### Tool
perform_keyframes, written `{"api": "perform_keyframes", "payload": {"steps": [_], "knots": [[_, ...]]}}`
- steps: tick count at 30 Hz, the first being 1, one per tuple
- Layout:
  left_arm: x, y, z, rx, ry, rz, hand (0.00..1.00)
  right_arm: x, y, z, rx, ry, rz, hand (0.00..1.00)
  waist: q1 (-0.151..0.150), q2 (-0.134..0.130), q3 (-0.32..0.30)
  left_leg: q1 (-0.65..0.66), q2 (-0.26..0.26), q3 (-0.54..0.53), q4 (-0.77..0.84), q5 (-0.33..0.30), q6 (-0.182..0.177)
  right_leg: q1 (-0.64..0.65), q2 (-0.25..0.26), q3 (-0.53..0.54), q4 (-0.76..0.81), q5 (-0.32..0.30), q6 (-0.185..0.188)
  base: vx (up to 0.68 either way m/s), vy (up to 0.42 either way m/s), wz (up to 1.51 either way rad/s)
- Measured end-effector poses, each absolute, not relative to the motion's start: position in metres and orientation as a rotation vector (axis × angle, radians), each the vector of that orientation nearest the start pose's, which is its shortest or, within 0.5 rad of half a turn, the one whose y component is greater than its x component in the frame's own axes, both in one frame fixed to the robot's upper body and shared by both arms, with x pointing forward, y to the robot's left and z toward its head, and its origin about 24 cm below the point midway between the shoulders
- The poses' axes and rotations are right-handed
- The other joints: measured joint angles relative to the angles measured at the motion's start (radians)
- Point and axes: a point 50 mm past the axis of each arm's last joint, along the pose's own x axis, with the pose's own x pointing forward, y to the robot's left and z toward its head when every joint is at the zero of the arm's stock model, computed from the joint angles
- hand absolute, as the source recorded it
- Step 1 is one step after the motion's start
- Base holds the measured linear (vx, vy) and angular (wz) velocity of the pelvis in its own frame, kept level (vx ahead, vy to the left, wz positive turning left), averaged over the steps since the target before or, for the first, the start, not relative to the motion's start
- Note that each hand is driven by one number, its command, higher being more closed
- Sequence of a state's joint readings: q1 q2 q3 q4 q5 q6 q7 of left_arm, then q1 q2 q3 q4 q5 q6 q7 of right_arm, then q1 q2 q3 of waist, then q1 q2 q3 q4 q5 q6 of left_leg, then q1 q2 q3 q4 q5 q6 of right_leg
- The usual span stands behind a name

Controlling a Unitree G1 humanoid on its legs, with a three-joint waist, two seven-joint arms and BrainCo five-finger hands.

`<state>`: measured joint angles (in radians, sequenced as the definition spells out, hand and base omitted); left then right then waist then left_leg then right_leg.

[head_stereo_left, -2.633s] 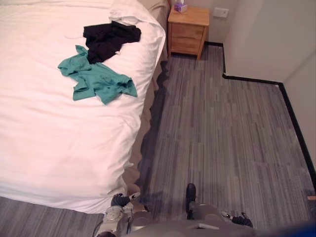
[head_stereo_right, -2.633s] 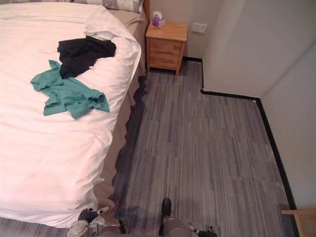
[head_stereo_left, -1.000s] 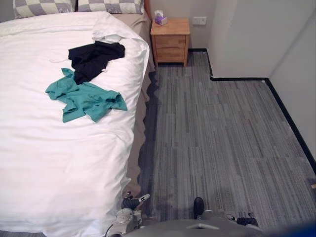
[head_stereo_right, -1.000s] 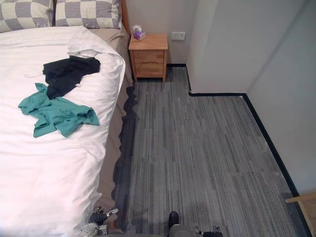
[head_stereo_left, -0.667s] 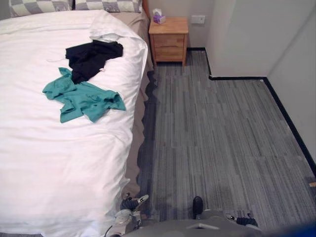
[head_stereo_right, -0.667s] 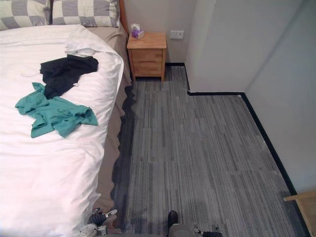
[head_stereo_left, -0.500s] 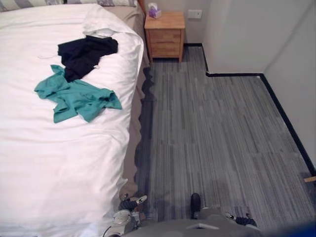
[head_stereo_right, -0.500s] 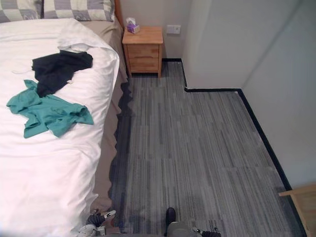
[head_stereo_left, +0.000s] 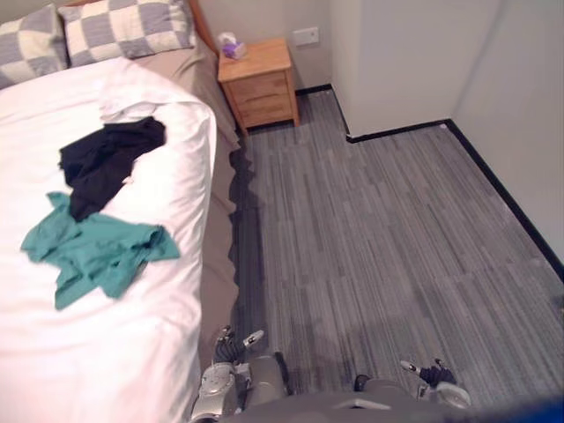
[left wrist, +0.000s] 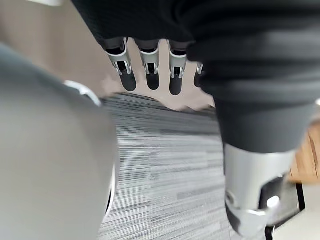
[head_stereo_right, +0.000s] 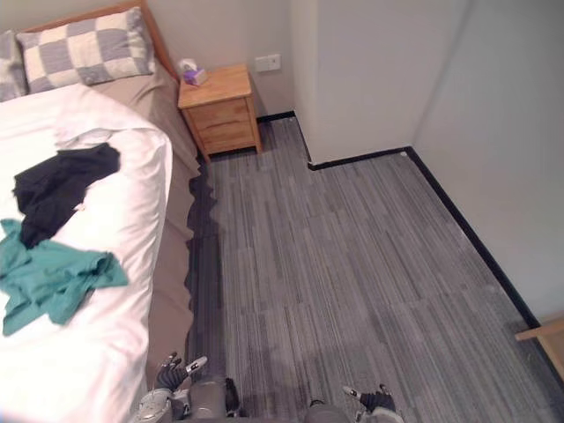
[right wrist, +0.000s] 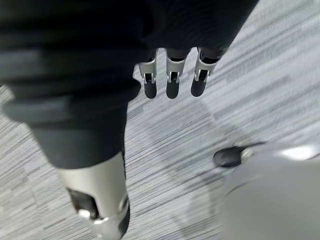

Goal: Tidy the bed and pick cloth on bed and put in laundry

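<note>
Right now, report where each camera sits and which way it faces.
Left eye view: on the head, looking down at bed, teal shirt, black cloth, nightstand, floor; left hand and right hand at the lower edge.
Right eye view: beside it, same scene.
Left wrist view: on that wrist, along open fingers toward floor.
Right wrist view: on the right wrist, along open fingers toward floor.
Shared: both eyes show both cloths; both wrists, floor.

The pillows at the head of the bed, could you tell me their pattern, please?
Grey-and-cream check on the pillows, clearest in the left eye view.
</note>
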<state>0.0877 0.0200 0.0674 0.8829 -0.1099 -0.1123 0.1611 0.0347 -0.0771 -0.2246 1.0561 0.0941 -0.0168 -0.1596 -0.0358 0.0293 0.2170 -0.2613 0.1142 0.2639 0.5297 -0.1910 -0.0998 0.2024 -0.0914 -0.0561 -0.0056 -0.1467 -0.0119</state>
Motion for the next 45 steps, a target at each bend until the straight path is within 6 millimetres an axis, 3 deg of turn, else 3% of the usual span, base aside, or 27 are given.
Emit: {"api": "perform_keyframes", "payload": {"steps": [3, 4, 5, 7, 10, 12, 13, 14, 15, 16, 18, 21, 23, 24, 25, 27, 29, 31, 33, 34, 36, 39, 40, 42, 43, 44, 45], "knots": [[0.143, 0.171, -0.138, -0.016, 0.842, 0.253, 0.00, 0.109, -0.210, -0.156, 0.066, 1.055, -0.454, 0.00, 0.002, 0.003, 0.004, 0.000, -0.046, 0.003, -0.379, 0.160, 0.045, 0.051, -0.003, -0.012, -0.028, -0.038, 0.045, 0.42, 0.144, -0.05], [0.144, 0.171, -0.139, -0.008, 0.846, 0.246, 0.00, 0.109, -0.207, -0.157, 0.081, 1.059, -0.460, 0.00, 0.013, -0.001, 0.008, 0.010, -0.053, 0.029, -0.388, 0.256, 0.096, 0.069, -0.016, -0.013, -0.026, -0.057, 0.063, 0.47, 0.213, 0.03], [0.146, 0.171, -0.139, -0.005, 0.845, 0.244, 0.00, 0.109, -0.206, -0.157, 0.082, 1.058, -0.463, 0.00, 0.013, -0.001, 0.008, 0.015, -0.060, 0.038, -0.384, 0.268, 0.114, 0.073, -0.024, -0.017, -0.022, -0.057, 0.064, 0.45, 0.221, 0.12], [0.153, 0.176, -0.136, 0.009, 0.832, 0.248, 0.00, 0.109, -0.201, -0.158, 0.103, 1.060, -0.461, 0.00, 0.023, -0.033, 0.018, 0.014, -0.092, 0.044, -0.338, 0.240, 0.160, 0.070, -0.060, -0.037, 0.018, -0.027, 0.109, 0.38, 0.221, 0.25], [0.147, 0.186, -0.140, 0.014, 0.860, 0.279, 0.00, 0.108, -0.195, -0.159, 0.137, 1.066, -0.462, 0.00, 0.025, -0.049, 0.015, 0.053, -0.123, 0.052, -0.322, 0.196, 0.188, 0.064, -0.086, -0.038, 0.121, 0.001, 0.132, 0.34, 0.174, 0.24], [0.135, 0.192, -0.145, 0.018, 0.915, 0.304, 0.00, 0.107, -0.194, -0.159, 0.166, 1.064, -0.482, 0.00, 0.026, -0.049, 0.012, 0.131, -0.141, 0.048, -0.353, 0.151, 0.183, 0.014, -0.090, -0.035, 0.320, 0.040, 0.136, 0.39, 0.183, 0.19], [0.125, 0.197, -0.149, 0.019, 0.948, 0.323, 0.00, 0.107, -0.195, -0.159, 0.171, 1.061, -0.485, 0.00, 0.025, -0.056, 0.006, 0.188, -0.153, 0.028, -0.382, 0.115, 0.181, -0.048, -0.104, -0.035, 0.510, 0.081, 0.167, 0.30, 0.166, 0.32], [0.124, 0.200, -0.149, 0.020, 0.951, 0.334, 0.00, 0.108, -0.195, -0.159, 0.175, 1.056, -0.486, 0.00, 0.022, -0.070, 0.004, 0.239, -0.171, 0.007, -0.402, 0.093, 0.186, -0.135, -0.132, -0.023, 0.728, 0.171, 0.188, 0.24, 0.140, 0.39], [0.123, 0.200, -0.149, 0.019, 0.958, 0.337, 0.00, 0.108, -0.195, -0.158, 0.176, 1.051, -0.487, 0.00, 0.020, -0.071, 0.007, 0.262, -0.176, -0.004, -0.406, 0.082, 0.186, -0.178, -0.148, -0.025, 0.837, 0.168, 0.186, 0.16, 0.092, 0.49], [0.119, 0.202, -0.151, 0.020, 0.981, 0.345, 0.00, 0.111, -0.197, -0.157, 0.177, 1.035, -0.491, 0.00, 0.013, -0.071, 0.009, 0.314, -0.179, -0.029, -0.408, 0.060, 0.184, -0.252, -0.176, -0.062, 0.999, 0.105, 0.145, 0.09, 0.038, 0.40], [0.112, 0.202, -0.154, 0.025, 1.016, 0.348, 0.00, 0.115, -0.201, -0.154, 0.170, 1.011, -0.496, 0.00, -0.009, -0.065, 0.012, 0.406, -0.167, -0.074, -0.437, 0.048, 0.183, -0.322, -0.185, -0.121, 1.081, -0.014, 0.095, 0.13, -0.029, 0.67], [0.113, 0.197, -0.156, 0.019, 1.025, 0.336, 0.00, 0.115, -0.205, -0.153, 0.193, 0.993, -0.527, 0.00, -0.036, -0.052, 0.020, 0.493, -0.113, -0.154, -0.457, 0.046, 0.178, -0.412, -0.062, -0.064, 0.853, -0.122, 0.084, 0.30, -0.113, 0.94], [0.118, 0.191, -0.155, 0.000, 1.010, 0.329, 0.00, 0.108, -0.205, -0.155, 0.206, 1.008, -0.542, 0.00, -0.049, -0.050, 0.020, 0.513, -0.088, -0.191, -0.459, 0.019, 0.137, -0.442, -0.008, 0.028, 0.611, -0.106, 0.096, 0.22, -0.148, 1.27], [0.122, 0.187, -0.154, -0.014, 0.997, 0.326, 0.00, 0.101, -0.203, -0.157, 0.220, 1.028, -0.552, 0.00, -0.059, -0.058, 0.018, 0.528, -0.085, -0.191, -0.468, -0.030, 0.100, -0.444, -0.011, 0.073, 0.439, -0.050, 0.098, 0.04, -0.155, 1.01], [0.125, 0.188, -0.153, -0.019, 0.988, 0.327, 0.00, 0.098, -0.206, -0.158, 0.234, 1.034, -0.567, 0.00, -0.056, -0.065, 0.027, 0.563, -0.083, -0.200, -0.483, -0.042, 0.077, -0.448, -0.008, 0.068, 0.443, 0.005, 0.060, 0.07, -0.150, 0.62], [0.120, 0.177, -0.155, -0.065, 0.998, 0.328, 0.00, 0.101, -0.216, -0.155, 0.212, 1.021, -0.574, 0.00, -0.040, -0.007, 0.007, 0.561, -0.036, -0.138, -0.493, -0.021, 0.052, -0.480, 0.038, 0.047, 0.472, -0.025, 0.024, 0.33, -0.196, -0.31], [0.119, 0.176, -0.156, -0.067, 1.000, 0.329, 0.00, 0.102, -0.218, -0.155, 0.211, 1.018, -0.574, 0.00, -0.042, 0.011, 0.014, 0.576, -0.010, -0.113, -0.478, -0.007, 0.028, -0.466, 0.066, 0.040, 0.495, -0.073, 0.001, 0.30, -0.201, -0.22], [0.120, 0.175, -0.155, -0.100, 0.993, 0.349, 0.00, 0.095, -0.217, -0.156, 0.209, 1.032, -0.574, 0.00, -0.055, 0.014, 0.014, 0.504, 0.052, -0.115, -0.189, -0.014, 0.000, -0.347, 0.097, 0.022, 0.421, -0.110, -0.006, 0.20, -0.175, 0.17], [0.125, 0.177, -0.151, -0.126, 0.956, 0.377, 0.00, 0.094, -0.216, -0.156, 0.190, 1.029, -0.558, 0.00, -0.055, 0.007, 0.020, 0.351, 0.108, -0.143, 0.174, 0.062, -0.059, -0.245, 0.110, 0.007, 0.354, -0.121, -0.021, 0.20, -0.145, 0.30], [0.128, 0.178, -0.148, -0.131, 0.920, 0.385, 0.00, 0.093, -0.217, -0.155, 0.165, 1.028, -0.540, 0.00, -0.050, 0.006, 0.022, 0.225, 0.147, -0.150, 0.454, 0.063, -0.062, -0.166, 0.123, 0.009, 0.312, -0.136, -0.050, 0.29, -0.128, 0.07], [0.129, 0.182, -0.144, -0.132, 0.888, 0.400, 0.00, 0.089, -0.217, -0.156, 0.158, 1.038, -0.543, 0.00, -0.027, 0.008, 0.015, 0.133, 0.173, -0.087, 0.563, 0.033, -0.038, -0.081, 0.121, 0.034, 0.253, -0.140, -0.076, 0.33, -0.060, -0.40], [0.131, 0.189, -0.143, -0.126, 0.875, 0.422, 0.00, 0.092, -0.216, -0.158, 0.168, 1.057, -0.544, 0.00, -0.002, -0.002, 0.016, 0.064, 0.143, 0.008, 0.342, -0.040, -0.007, 0.010, 0.086, 0.083, 0.178, -0.119, -0.052, 0.11, 0.065, -0.59], [0.132, 0.194, -0.142, -0.129, 0.869, 0.435, 0.00, 0.095, -0.211, -0.160, 0.185, 1.069, -0.541, 0.00, -0.001, -0.026, 0.028, 0.063, 0.074, 0.036, 0.096, -0.033, 0.003, 0.054, 0.038, 0.093, 0.142, -0.120, -0.021, 0.10, 0.127, -0.43], [0.132, 0.193, -0.143, -0.124, 0.869, 0.427, 0.00, 0.092, -0.211, -0.161, 0.203, 1.077, -0.556, 0.00, -0.003, -0.028, 0.025, 0.072, 0.003, 0.042, -0.227, 0.081, 0.021, 0.080, 0.001, 0.082, 0.116, -0.124, 0.022, 0.30, 0.162, -0.30], [0.129, 0.189, -0.145, -0.119, 0.885, 0.406, 0.00, 0.085, -0.217, -0.161, 0.193, 1.087, -0.574, 0.00, 0.001, -0.006, 0.017, 0.066, -0.008, 0.026, -0.400, 0.222, 0.045, 0.092, -0.003, 0.067, 0.101, -0.135, 0.043, 0.36, 0.216, -0.33], [0.128, 0.187, -0.146, -0.117, 0.898, 0.398, 0.00, 0.085, -0.216, -0.161, 0.192, 1.092, -0.571, 0.00, 0.014, 0.001, 0.015, 0.070, -0.018, 0.034, -0.399, 0.263, 0.108, 0.110, -0.011, 0.068, 0.092, -0.144, 0.057, 0.41, 0.229, -0.13], [0.132, 0.193, -0.145, -0.098, 0.897, 0.398, 0.00, 0.087, -0.211, -0.162, 0.196, 1.093, -0.556, 0.00, 0.014, -0.028, 0.009, 0.063, -0.046, 0.043, -0.384, 0.222, 0.117, 0.118, -0.039, 0.043, 0.074, -0.117, 0.075, 0.42, 0.197, 0.00]]}}
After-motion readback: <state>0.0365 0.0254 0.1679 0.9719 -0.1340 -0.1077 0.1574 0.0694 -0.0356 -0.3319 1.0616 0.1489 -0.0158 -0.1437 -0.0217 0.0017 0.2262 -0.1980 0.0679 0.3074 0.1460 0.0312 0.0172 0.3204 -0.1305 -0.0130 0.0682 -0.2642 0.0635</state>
